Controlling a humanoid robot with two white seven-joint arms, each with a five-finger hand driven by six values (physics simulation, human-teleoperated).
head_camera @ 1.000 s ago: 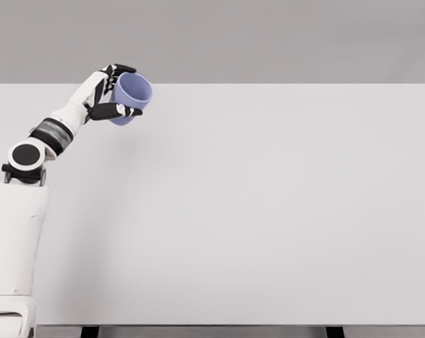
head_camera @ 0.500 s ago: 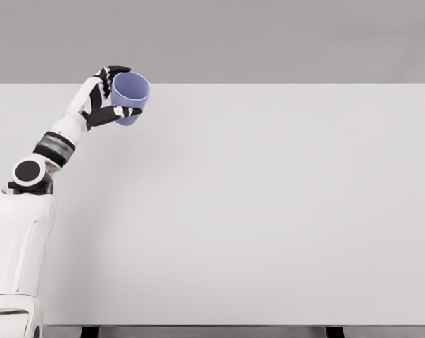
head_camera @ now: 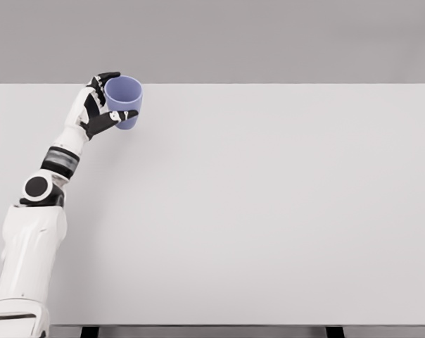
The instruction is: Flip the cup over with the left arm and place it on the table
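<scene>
Cup turned upright since earlier; left hand fingers wrapped around it, over table.

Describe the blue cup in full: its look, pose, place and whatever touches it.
The cup is a plain periwinkle-blue tumbler with no handle, smooth and matte like plastic. Its open mouth faces up and slightly toward the camera, showing an empty inside, so it stands nearly upright. It sits at the far left of the white table, gripped by the left hand: the thumb crosses its front, the other fingers wrap behind. Whether its base touches the table cannot be told.

Lavender-blue cup, black-and-white left hand, pale grey table
</scene>
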